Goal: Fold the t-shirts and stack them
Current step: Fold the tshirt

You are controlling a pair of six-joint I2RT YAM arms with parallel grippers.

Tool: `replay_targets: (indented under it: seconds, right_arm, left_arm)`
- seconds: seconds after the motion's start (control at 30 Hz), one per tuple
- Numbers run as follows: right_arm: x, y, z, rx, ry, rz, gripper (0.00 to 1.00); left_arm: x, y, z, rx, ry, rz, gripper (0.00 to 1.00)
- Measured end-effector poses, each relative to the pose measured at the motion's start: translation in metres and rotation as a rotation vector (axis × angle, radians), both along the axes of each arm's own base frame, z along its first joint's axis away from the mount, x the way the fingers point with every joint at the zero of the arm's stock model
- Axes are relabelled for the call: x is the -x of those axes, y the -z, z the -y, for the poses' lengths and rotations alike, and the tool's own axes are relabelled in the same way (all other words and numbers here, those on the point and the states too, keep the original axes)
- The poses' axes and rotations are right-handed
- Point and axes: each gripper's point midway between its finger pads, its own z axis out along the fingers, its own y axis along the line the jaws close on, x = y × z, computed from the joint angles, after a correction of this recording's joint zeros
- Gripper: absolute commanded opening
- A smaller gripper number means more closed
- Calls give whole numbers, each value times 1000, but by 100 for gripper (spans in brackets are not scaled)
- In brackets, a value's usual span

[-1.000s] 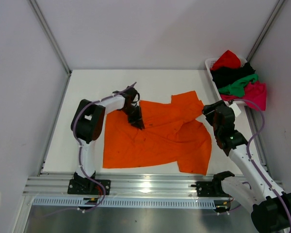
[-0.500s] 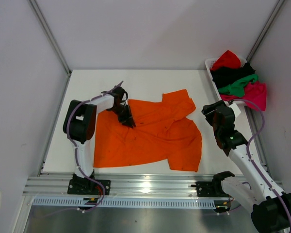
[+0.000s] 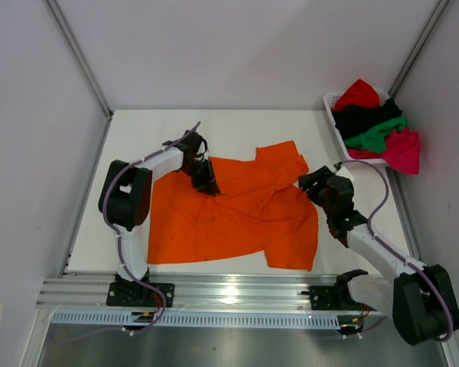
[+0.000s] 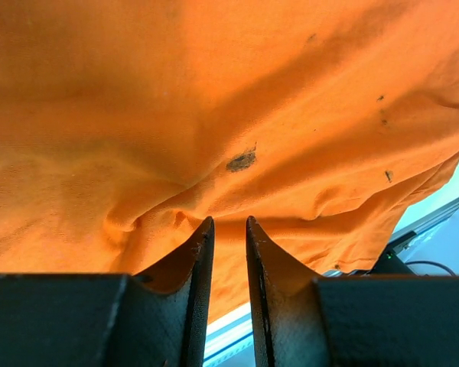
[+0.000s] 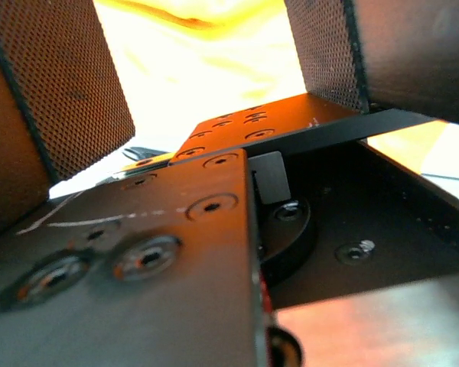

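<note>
Top external shows the orange t-shirt (image 3: 237,210) spread wrinkled, left tool (image 3: 212,189) just above it, right tool (image 3: 306,183) wide.

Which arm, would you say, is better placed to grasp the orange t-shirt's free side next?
Probably the right: the right gripper hangs open at the edge of the orange t-shirt nearest the basket, while the left gripper is slightly open above its opposite side.

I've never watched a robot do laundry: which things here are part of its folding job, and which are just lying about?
Part of the job: orange t-shirt; red t-shirt; black t-shirt; green t-shirt; pink t-shirt.
Just lying about: white basket holding the last four; table.
</note>
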Motion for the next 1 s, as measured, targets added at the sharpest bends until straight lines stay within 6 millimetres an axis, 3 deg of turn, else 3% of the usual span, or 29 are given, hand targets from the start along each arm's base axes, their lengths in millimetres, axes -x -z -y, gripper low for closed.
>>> replay_targets:
  seconds: [0.2,0.6,0.87,1.0]
  right_arm:
    - [5,56,-29,-11,-88,-112,61]
    - [-4,109,-39,-48,-82,-205,61]
    - [-17,110,-34,-99,22,-239,61]
    - [-11,109,-22,-99,98,-272,61]
  left_arm:
    - [0,0,0,0,1,-1,26]
    - [1,0,0,0,1,-3,26]
    - [2,0,-1,-2,1,-8,26]
    - [3,-1,-1,-3,1,-11,26]
